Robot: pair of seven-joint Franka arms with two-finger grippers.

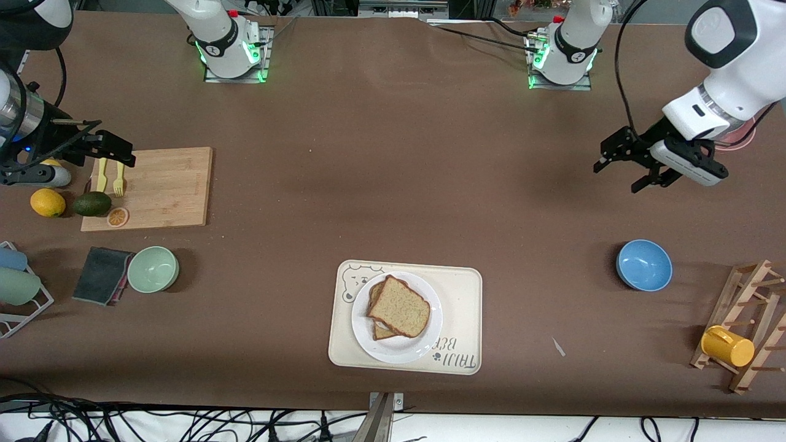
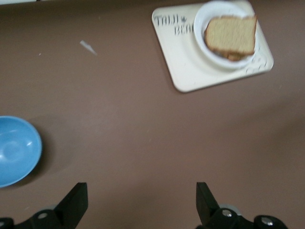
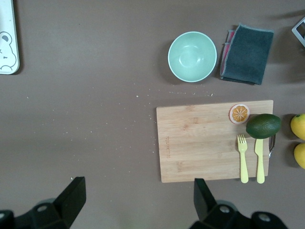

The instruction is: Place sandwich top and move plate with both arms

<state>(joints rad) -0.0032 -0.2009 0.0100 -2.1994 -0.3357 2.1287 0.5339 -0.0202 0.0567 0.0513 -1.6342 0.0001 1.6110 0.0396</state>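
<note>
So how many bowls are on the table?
2. A green bowl sits beside the dark cloth toward the right arm's end; a blue bowl sits toward the left arm's end, near the wooden rack.

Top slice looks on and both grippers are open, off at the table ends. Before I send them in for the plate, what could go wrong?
1. The sandwich top sits skewed on the slice below, so it may slide if the plate tilts.
2. The plate rests on the tray, leaving little room under its rim; fingers could catch the tray and drag it.
3. The left gripper must pass the blue bowl; the right gripper must pass the green bowl.
</note>
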